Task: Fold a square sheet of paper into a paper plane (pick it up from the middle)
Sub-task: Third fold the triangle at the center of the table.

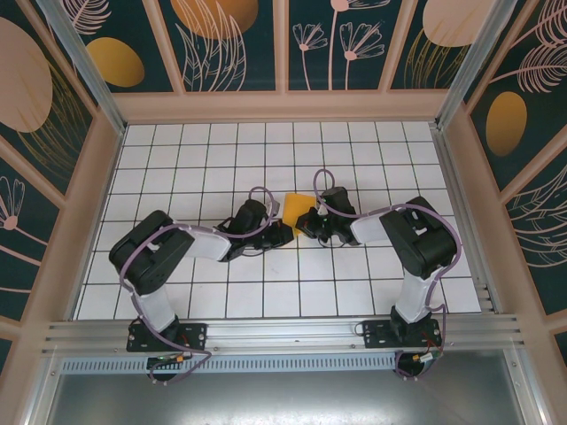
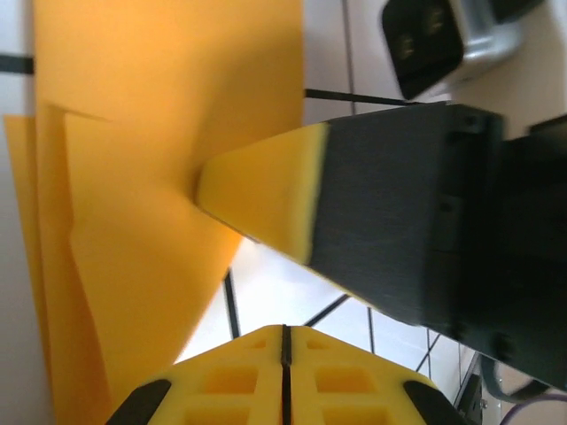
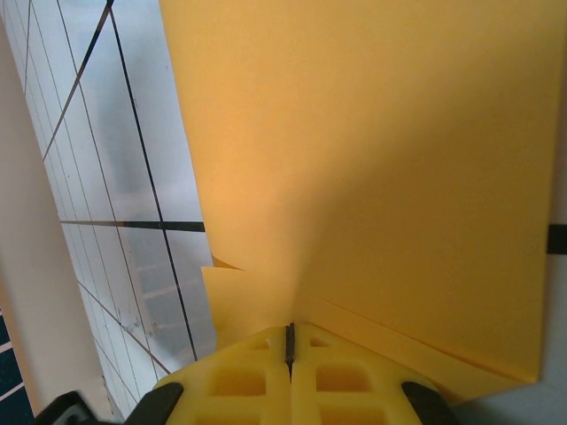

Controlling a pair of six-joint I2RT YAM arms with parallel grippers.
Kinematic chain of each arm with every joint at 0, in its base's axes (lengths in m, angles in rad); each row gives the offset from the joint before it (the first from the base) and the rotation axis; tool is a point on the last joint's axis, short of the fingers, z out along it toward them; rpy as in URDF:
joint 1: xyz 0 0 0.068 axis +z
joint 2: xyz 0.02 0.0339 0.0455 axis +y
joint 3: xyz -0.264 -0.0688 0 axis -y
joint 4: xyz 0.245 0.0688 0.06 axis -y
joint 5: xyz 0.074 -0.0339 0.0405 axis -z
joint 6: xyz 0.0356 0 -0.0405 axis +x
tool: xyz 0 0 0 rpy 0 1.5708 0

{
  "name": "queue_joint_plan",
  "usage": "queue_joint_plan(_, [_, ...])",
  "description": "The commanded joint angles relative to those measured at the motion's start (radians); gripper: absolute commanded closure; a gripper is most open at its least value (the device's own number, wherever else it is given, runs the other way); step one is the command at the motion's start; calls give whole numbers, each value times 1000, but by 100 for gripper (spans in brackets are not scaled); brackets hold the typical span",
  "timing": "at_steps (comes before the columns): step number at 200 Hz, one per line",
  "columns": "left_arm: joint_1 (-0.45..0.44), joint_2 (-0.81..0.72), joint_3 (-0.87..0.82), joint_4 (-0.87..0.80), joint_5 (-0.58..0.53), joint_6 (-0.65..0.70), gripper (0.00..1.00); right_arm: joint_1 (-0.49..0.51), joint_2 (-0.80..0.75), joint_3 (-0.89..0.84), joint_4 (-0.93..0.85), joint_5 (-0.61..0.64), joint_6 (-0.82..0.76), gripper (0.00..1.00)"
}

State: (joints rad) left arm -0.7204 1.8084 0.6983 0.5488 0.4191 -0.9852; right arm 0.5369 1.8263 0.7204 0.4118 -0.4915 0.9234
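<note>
Two black arms rise from the aluminium rail [image 1: 283,332] at the near edge and meet at mid-table over the thin orange-yellow sheet of paper [image 1: 297,211], here creased into a smaller angular shape that stands partly lifted off the white gridded table [image 1: 204,159]. The left gripper [image 1: 285,235], seen closer from its own wrist [image 2: 285,354], is clenched with its yellow pads meeting at the seam and nothing visible between them; it sits just beside the paper's [image 2: 133,133] lower edge. The right gripper [image 1: 306,226] is likewise closed [image 3: 289,341], and the folds of the sheet [image 3: 372,159] converge into its pad seam, so it appears to pinch the paper; from the left wrist its yellow fingertip [image 2: 266,202] meets the paper at a small dimple. The step in hand is judged to be a fold midway through the plane, with no pointed dart formed yet. To do it well, the right pinch should hold firm as the anchor while the left gripper presses or sweeps along the intended crease, keeping the offset layers at the left edge aligned; thin paper buckles easily, so a light, flat stroke is advised. The two grippers lie very near one another, and each is the other's chief obstacle. The lilac cables [image 1: 257,190] looping over the wrists hang close above the work. Farther off, bare tiles surround the sheet, and the dark wall panels [image 1: 230,44] with orange ovals stand well apart.
</note>
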Motion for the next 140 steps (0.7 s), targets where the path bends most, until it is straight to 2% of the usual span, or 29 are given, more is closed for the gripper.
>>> queue_joint_plan(1, [1,25,2,70,-2,-35,91,5,37,-9,-72,67,-10,94])
queue_joint_plan(59, [3,-3,-32,-149,-171,-23,94,5,45,-10,-81,73,-18,94])
queue_joint_plan(116, [9,-54,-104,-246,-197,-43,97,5,40,2,-112,85,-31,94])
queue_joint_plan(140, [9,-54,-111,-253,-162,-29,96,5,37,0,-114,87,-29,94])
